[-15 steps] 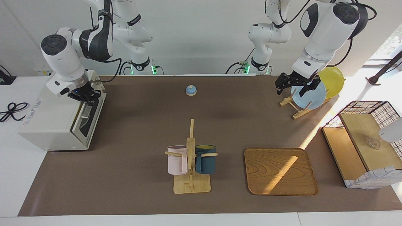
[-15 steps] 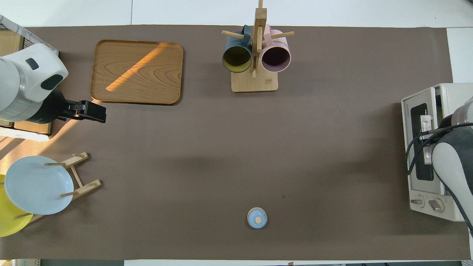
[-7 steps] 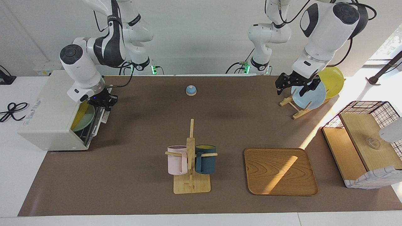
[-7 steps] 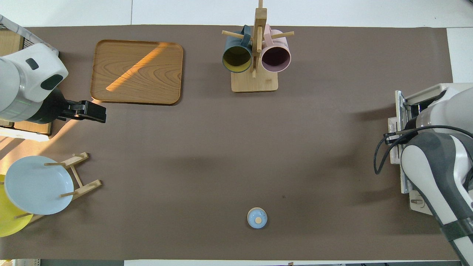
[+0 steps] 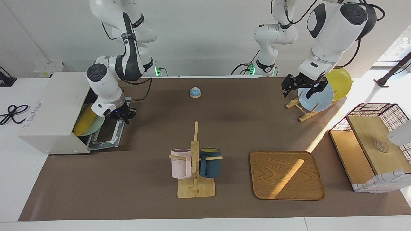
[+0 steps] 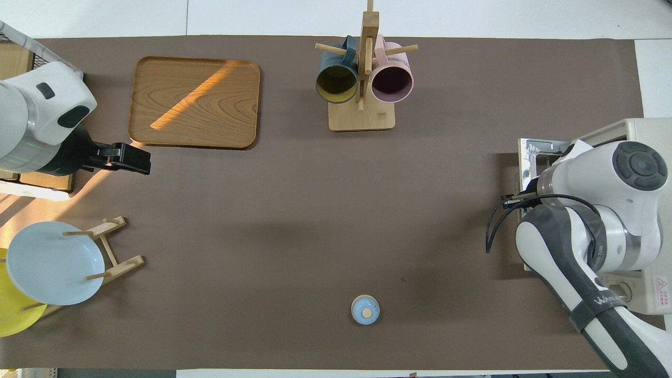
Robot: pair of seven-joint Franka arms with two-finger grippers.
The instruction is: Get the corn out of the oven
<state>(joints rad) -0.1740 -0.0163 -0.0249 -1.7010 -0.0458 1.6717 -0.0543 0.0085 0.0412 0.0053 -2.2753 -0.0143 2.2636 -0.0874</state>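
Observation:
The off-white oven [image 5: 54,109] stands at the right arm's end of the table, its door [image 5: 107,136] swung down almost flat. Inside, the yellow corn [image 5: 84,122] lies on a pale green plate [image 5: 95,127]. My right gripper [image 5: 122,116] is shut on the handle at the door's free edge. In the overhead view the right arm covers the oven [image 6: 648,139] mouth, and only part of the lowered door [image 6: 530,157] shows there. My left gripper [image 5: 301,87] waits open and holds nothing, raised between the plate rack [image 5: 303,110] and the wooden tray.
A mug rack [image 5: 195,166] with a pink and a dark blue mug stands mid-table. A wooden tray [image 5: 286,175] lies beside it. A blue plate [image 5: 316,98] and a yellow plate [image 5: 340,83] lean in the plate rack. A wire-and-wood basket [image 5: 372,144] and a small blue knobbed lid [image 5: 195,92] are also here.
The right gripper has pulled the oven door from nearly upright down almost flat, moving away from the oven. The corn and its plate came into view. The left arm has not moved.

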